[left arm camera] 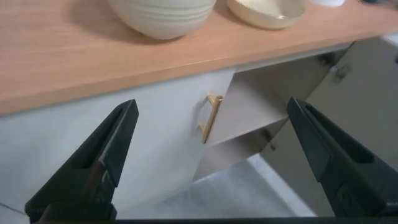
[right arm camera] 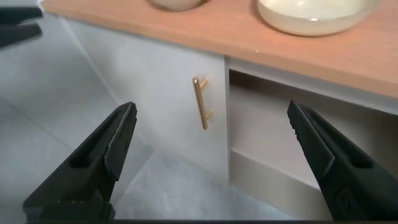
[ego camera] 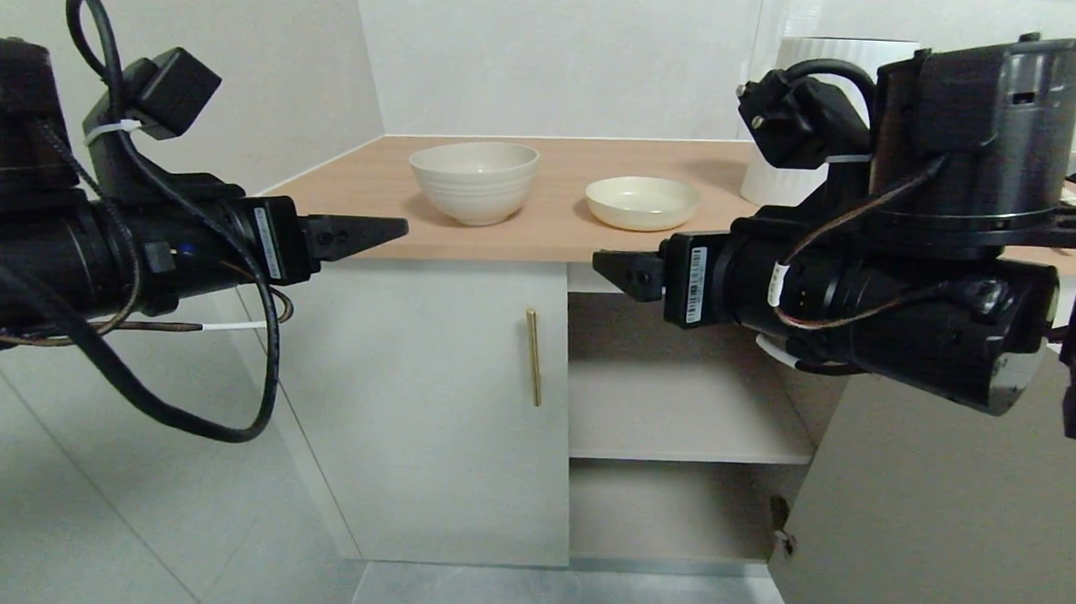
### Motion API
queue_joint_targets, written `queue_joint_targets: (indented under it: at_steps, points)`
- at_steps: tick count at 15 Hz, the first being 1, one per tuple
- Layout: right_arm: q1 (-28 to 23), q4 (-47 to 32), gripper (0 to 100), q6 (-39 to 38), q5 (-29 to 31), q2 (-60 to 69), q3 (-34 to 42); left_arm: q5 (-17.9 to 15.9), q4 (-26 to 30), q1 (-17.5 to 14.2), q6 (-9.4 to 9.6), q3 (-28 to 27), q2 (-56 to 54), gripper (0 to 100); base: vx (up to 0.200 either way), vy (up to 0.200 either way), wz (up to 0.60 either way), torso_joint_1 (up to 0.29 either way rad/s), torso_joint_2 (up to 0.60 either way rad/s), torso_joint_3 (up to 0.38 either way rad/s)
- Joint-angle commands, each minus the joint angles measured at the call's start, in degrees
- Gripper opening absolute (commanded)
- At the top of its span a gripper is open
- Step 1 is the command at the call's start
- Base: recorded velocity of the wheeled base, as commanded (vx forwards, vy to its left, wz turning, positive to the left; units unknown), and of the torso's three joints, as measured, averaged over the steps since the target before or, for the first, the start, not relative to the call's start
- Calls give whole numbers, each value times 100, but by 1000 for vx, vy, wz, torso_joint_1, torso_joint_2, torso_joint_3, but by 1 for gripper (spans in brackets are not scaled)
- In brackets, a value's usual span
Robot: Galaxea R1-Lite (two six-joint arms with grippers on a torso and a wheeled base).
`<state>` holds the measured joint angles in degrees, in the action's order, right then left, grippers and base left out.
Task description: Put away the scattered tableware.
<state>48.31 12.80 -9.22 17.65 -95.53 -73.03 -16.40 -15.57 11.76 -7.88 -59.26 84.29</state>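
Bowl (ego camera: 475, 179) beyond left hand (ego camera: 387, 232); dish (ego camera: 642, 201) beyond right hand (ego camera: 610, 267).

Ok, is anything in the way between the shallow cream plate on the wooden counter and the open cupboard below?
Nothing visible: the shallow cream plate sits above the open cupboard, its grey door swung wide.
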Motion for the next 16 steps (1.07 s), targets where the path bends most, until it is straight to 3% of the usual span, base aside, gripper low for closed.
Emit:
queue_joint_targets:
  at_steps: [1,4,9,14,16]
  points:
    - [12,12,100,-1,-7,-45,8,5,1,-7,84,37,9,100,0,0,0,0,0,0]
    - [-32,30,100,-10,-7,-36,17,5,1,1,295,125,0,100,0,0,0,0,0,0]
    - [-147,56,100,-10,-7,-36,61,-4,1,1,313,125,-17,100,0,0,0,0,0,0]
    - [-147,56,100,-1,-7,-45,61,5,-8,1,339,169,-79,100,200,0,0,1,1,4]
    - [-138,65,100,-10,45,-19,61,-21,-8,19,533,310,-334,100,0,0,0,0,0,0]
